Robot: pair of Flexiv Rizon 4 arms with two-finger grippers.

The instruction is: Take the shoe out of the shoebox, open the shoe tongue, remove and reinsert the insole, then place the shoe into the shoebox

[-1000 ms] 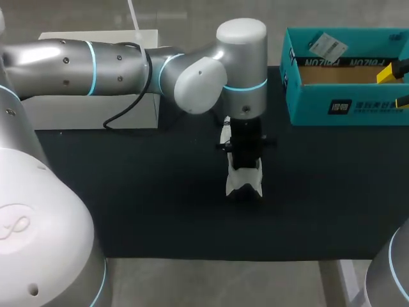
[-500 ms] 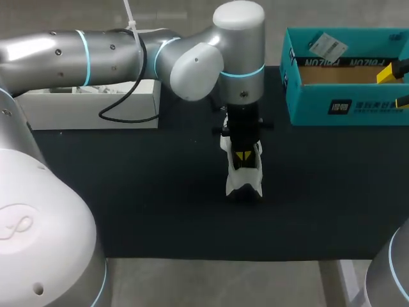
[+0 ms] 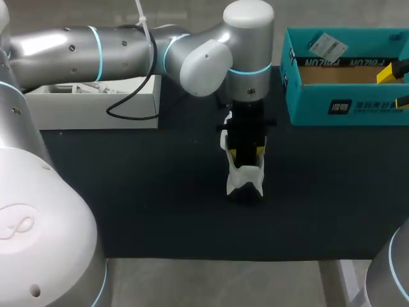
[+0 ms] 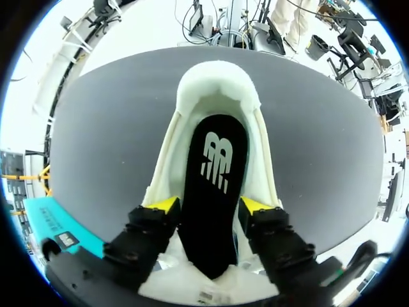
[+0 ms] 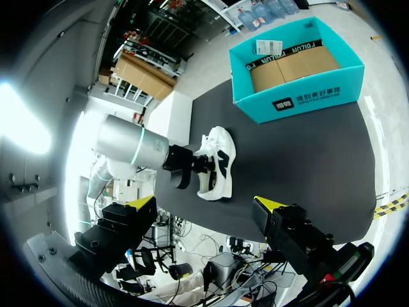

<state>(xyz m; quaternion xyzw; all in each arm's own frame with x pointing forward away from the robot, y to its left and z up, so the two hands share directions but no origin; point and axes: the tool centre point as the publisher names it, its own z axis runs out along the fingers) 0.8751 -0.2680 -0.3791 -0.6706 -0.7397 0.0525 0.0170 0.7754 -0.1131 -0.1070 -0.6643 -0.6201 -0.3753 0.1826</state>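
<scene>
Left claw: the left claw [image 4: 209, 206] points straight down over the middle of the black mat [image 3: 147, 204]. Its yellow tips are down inside the mouth of the shoe [image 3: 244, 182].
Left claw's grip: clamped on the insole [image 4: 214, 173], as far as I can see, with one tip against each long edge of it.
Insole: black with a pale logo, lying lengthwise between the left fingers. Its near end runs down into the shoe, under the white tongue area. Its far end runs ahead of the tips to the padded heel collar.
Shoe: white and cream, standing on the mat directly under the left claw. Its heel is ahead of the fingers and its opening faces up.
Left arm: the left arm [image 3: 115, 54] comes in from the side across the back of the table, with its wrist turned down above the shoe.
Right claw: the right claw [image 5: 204, 204] has its fingers wide apart with nothing between them. It hangs high and well off to one side.
Shoe from the right claw: well ahead of it and below, with the left claw on top.
Shoebox: the teal shoebox [image 3: 345, 105] is open-topped with a brown cardboard floor. It sits on the mat's far corner, well apart from the left claw and ahead of the right one.
Box lid: the white box lid [image 3: 96, 112] lies under the left arm, well apart from its claw.
</scene>
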